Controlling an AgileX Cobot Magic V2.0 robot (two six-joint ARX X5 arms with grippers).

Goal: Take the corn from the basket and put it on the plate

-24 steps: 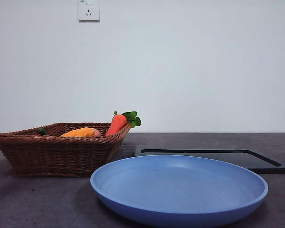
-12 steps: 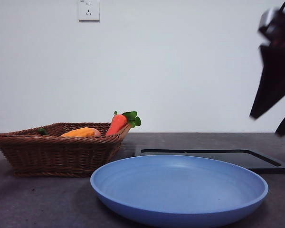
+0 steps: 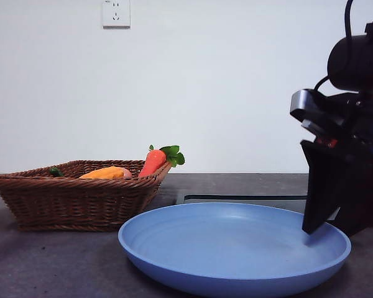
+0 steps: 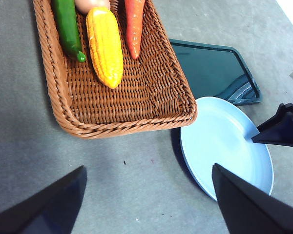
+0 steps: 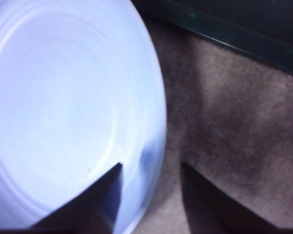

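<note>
So the corn (image 4: 105, 45) is lying flat on the floor of the basket (image 4: 136, 105), with a green cucumber (image 4: 67, 27) on one side and a carrot (image 4: 134, 27) on the other, pretty much parallel to both. There's also a small tan egg-looking thing (image 4: 90, 5) just past the corn's far end, mostly cut off in the left wrist view. From the front view only the top of the corn (image 3: 105, 173) peeks over the wicker rim, and the carrot (image 3: 153, 162) leans on the basket's rim with its green leaves sticking out.

The plate (image 3: 236, 248) sits on the table (image 3: 50, 267) just beside the basket, nothing on it. Behind it is a flat black tray (image 3: 248, 199).

The right gripper (image 5: 149, 170) is down low at the plate's edge. Its jaws are spread apart and straddle the rim: one is over the inside of the plate, the other over the bare table outside it. It isn't gripping anything. In the front view it's the big dark thing on the right side, with a tip reaching down to the plate's far rim.

The left gripper (image 4: 149, 195) hangs high above the table near the basket, jaws wide open and empty, looking down on the basket, plate and tray.
</note>
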